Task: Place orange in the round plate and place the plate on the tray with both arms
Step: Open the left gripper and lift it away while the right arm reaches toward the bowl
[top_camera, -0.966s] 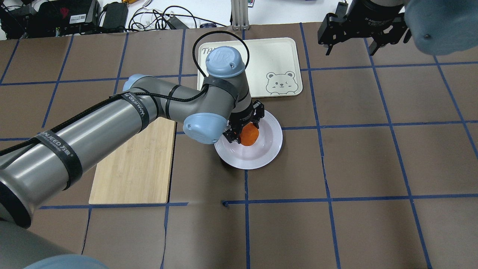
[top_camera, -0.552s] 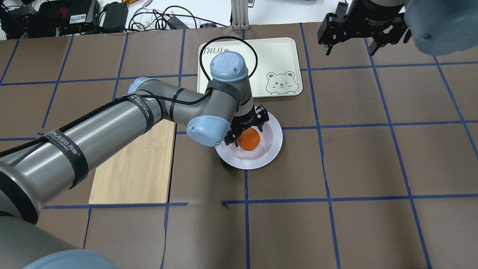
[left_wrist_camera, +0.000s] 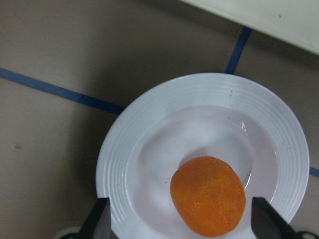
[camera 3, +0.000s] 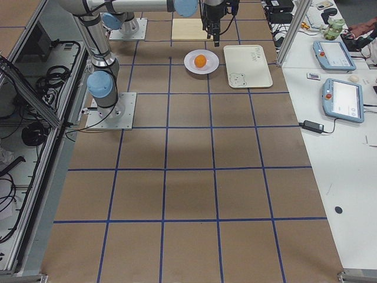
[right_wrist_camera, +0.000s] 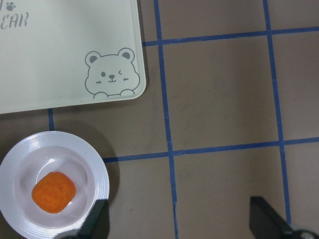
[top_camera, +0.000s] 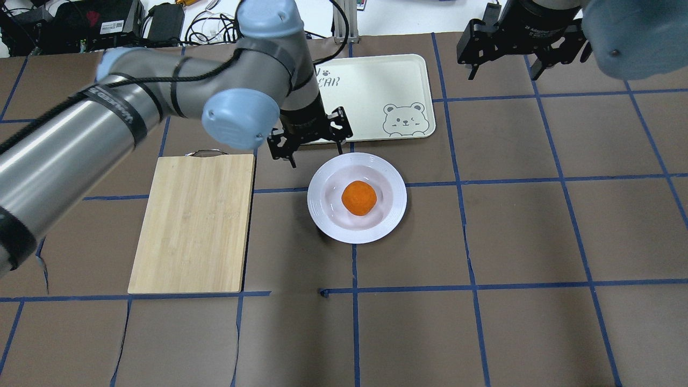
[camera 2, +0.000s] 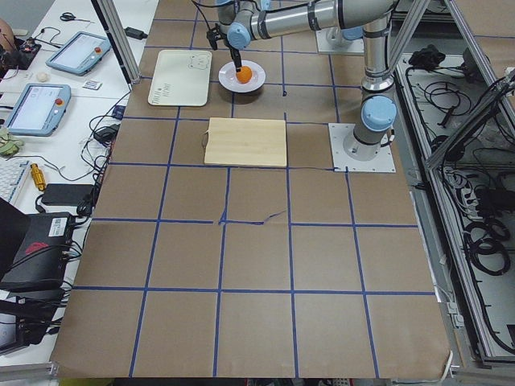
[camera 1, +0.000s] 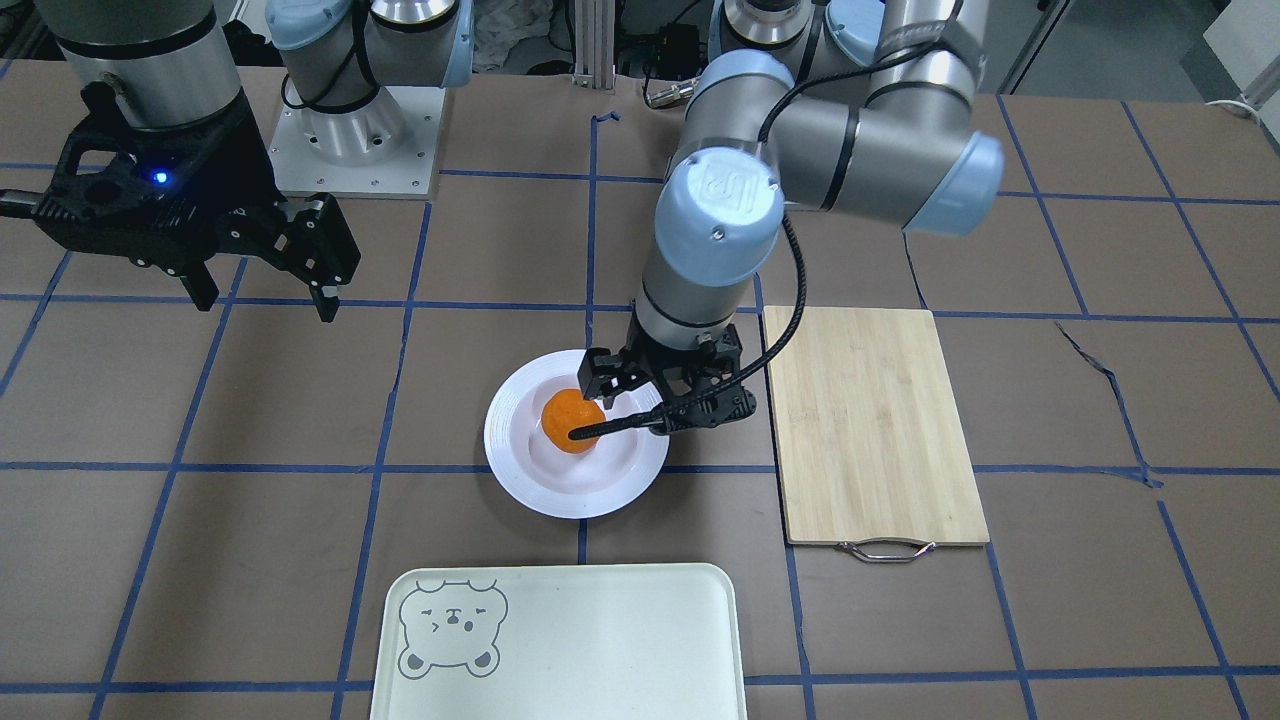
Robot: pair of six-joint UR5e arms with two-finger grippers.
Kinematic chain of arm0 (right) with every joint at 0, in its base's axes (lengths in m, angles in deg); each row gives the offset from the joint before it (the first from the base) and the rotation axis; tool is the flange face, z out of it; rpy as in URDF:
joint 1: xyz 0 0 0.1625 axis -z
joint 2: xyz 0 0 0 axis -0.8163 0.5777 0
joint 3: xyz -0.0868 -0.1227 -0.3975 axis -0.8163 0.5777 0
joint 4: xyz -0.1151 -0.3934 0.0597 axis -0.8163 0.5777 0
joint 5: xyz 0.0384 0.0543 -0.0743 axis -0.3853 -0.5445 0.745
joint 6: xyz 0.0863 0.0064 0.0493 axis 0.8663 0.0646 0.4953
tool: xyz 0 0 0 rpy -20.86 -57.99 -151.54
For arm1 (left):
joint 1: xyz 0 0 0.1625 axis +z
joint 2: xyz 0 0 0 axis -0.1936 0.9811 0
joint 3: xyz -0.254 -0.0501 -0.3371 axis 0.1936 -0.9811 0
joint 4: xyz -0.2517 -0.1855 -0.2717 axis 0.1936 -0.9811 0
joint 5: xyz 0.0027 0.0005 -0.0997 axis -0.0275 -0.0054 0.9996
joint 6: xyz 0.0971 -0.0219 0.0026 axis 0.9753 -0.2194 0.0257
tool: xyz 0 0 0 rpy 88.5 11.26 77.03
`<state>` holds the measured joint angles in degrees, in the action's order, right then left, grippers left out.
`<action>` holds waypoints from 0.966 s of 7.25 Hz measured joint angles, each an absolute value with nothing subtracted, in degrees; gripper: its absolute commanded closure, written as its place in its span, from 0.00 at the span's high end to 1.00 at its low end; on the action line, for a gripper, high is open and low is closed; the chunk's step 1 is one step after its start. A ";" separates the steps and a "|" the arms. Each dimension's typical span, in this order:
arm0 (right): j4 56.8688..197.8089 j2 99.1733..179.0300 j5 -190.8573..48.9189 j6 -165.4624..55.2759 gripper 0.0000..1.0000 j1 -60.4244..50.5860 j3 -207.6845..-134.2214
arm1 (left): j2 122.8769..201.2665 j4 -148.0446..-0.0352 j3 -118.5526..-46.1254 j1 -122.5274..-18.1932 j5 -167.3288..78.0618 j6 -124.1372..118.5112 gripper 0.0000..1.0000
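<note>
The orange [top_camera: 359, 198] lies in the sunken centre of the round plate [top_camera: 395, 183], with nothing touching it. My left gripper [top_camera: 312, 142] hangs open and empty above the plate's far-left rim, near the tray's front edge. In the left wrist view its two fingers [left_wrist_camera: 99, 221] stand wide on either side of the orange [left_wrist_camera: 208, 195], well above it. The tray [top_camera: 376, 86] lies just beyond the plate, bear face at its near right corner, nothing on it. My right gripper [top_camera: 505, 67] hovers open and empty high at the far right; its camera sees the plate [right_wrist_camera: 97, 169] and the tray [right_wrist_camera: 60, 59].
A bamboo cutting board [top_camera: 193, 226] with a metal handle lies left of the plate. Boxes and cables line the far edge of the table behind the tray. Brown mats with blue tape lines cover the table top.
My left gripper has let go of the orange, opened, and risen away toward the far left. The orange now rests alone in the plate. The right arm has not moved.
</note>
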<state>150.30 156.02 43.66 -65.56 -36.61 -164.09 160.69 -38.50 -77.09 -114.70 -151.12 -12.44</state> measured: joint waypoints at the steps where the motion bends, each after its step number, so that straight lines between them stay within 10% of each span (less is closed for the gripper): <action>1: 150.23 156.00 43.60 -65.58 1.00 -36.61 -164.09 | 157.90 -45.41 -73.70 -112.60 -151.67 -6.28 1.00; 7: 148.53 150.68 36.24 -62.24 1.00 -36.56 -167.81 | 142.38 -52.30 -75.57 -110.44 -152.87 7.49 1.00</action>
<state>148.53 150.68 36.24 -62.24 -36.56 -167.81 142.38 -52.30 -75.57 -110.44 -152.87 7.49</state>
